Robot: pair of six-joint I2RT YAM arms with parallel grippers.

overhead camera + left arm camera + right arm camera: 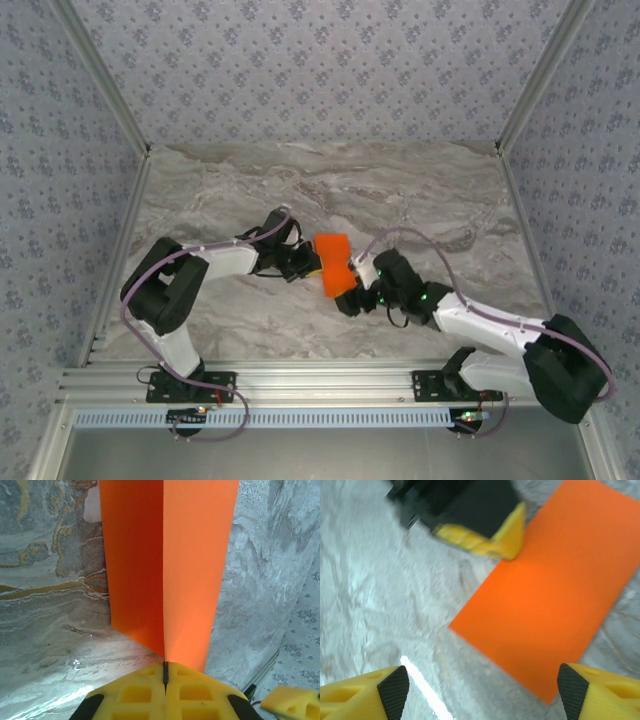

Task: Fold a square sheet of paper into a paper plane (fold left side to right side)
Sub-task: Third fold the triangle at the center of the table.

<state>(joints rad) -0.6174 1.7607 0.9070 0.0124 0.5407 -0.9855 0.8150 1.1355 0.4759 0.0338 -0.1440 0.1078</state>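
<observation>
My left gripper [165, 672] is clamped on the paper [200, 570] (folded in half, it looks) at the middle of the table [400, 190]. The right gripper [484, 692] hangs spread just above it. I'd hold the left pinch firm and press the right flat along the crease [163, 605], edges matched.

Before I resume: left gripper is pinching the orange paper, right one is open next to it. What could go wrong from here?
1. The left gripper pinches just one edge of the orange sheet, and the right gripper is open and off it, so a pull would probably drag or swing the sheet.
2. In the left wrist view the two halves meet at an angle, not flat; pressing now may set a crooked crease.
</observation>
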